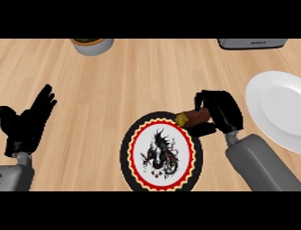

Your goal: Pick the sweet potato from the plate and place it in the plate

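Over the pale wooden bench (146, 67), the right robot hand (220, 110) is clamping the brown sweet potato (194, 117) at the upper edge of the black-rimmed patterned plate (127, 146), near a plain white plate (290, 108); the left robot hand (25, 123) is resting open.

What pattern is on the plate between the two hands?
The plate: white centre, black dragon-like figure, red ring, black rim. Head view.
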Motion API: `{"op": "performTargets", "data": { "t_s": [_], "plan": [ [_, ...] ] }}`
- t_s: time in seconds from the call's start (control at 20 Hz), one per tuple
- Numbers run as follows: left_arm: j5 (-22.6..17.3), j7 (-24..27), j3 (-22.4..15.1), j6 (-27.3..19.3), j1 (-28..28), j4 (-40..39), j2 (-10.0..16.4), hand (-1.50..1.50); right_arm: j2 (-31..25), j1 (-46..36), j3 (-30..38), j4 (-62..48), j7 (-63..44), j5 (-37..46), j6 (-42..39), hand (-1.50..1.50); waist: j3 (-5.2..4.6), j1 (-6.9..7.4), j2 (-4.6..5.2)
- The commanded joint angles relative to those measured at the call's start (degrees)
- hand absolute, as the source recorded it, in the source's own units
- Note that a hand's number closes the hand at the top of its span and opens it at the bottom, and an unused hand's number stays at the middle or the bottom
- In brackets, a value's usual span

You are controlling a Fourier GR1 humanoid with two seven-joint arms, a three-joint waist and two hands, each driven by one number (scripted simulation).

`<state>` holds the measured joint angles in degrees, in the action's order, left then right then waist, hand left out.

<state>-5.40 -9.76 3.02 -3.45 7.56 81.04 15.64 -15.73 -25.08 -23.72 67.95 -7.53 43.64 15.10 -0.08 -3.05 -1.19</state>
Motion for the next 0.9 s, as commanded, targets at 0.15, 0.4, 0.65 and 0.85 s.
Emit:
{"op": "performTargets", "data": {
  "t_s": [0.15,0.4,0.65,0.85],
  "plan": [
    [0.0,1.8,-0.6,0.9,-3.2,1.9,-0.6,0.00,-6.5,6.6,7.7,17.5,-11.2,7.0,10.9,1.50,0.00,0.72,0.28],
    [1.8,2.3,-1.0,0.3,0.4,-1.7,-1.5,0.00,-8.0,14.9,13.5,28.5,-16.9,2.6,7.0,1.50,0.05,1.91,0.99],
    [1.5,1.3,-0.8,0.9,0.7,-0.4,-1.8,0.00,-12.4,18.3,25.1,25.4,-7.6,-9.5,7.4,1.50,0.11,2.62,1.16],
    [0.4,-0.8,1.0,1.7,3.0,-0.6,-0.7,0.00,-14.8,15.9,31.9,15.4,-2.0,-12.7,7.0,1.50,0.13,3.16,1.25]
  ]
}}
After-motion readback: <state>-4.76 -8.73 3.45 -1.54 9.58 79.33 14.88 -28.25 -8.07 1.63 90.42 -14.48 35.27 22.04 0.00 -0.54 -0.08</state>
